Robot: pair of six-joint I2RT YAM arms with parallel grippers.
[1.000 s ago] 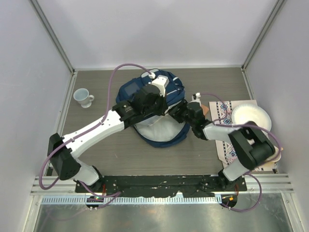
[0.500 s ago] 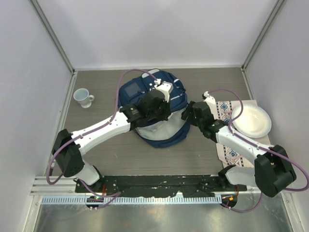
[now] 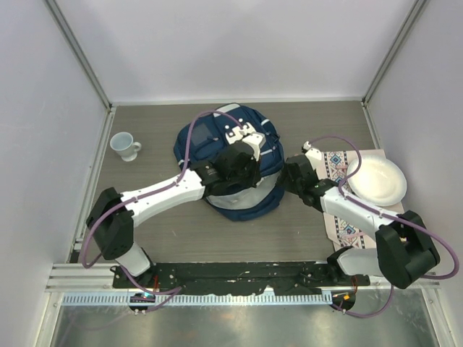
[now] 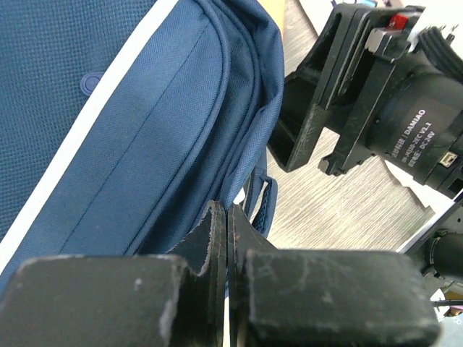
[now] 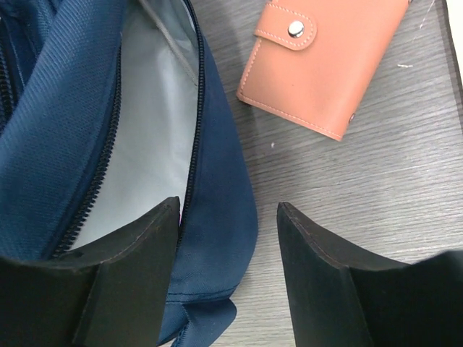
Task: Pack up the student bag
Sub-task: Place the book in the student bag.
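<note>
Right pincer (image 5: 228,217) agape, woodgrain table (image 3: 158,254), white walls (image 3: 239,43)

left arm (image 3: 155,194): white link shells, black joints, black base block at 7 o'clock in top view
right arm (image 3: 354,210): same build, base at 5 o'clock
left cable (image 3: 189,137): purple, loose loop
right cable (image 3: 329,139): purple, same type
left gripper (image 4: 226,217): matte black fingers, scuffed, chipped edges
right gripper (image 5: 228,210): black fingers, brownish pad edges
motor housing (image 4: 416,126): black, white "DAMIAO" lettering, red tab (image 4: 398,20) at its 12 o'clock
</note>
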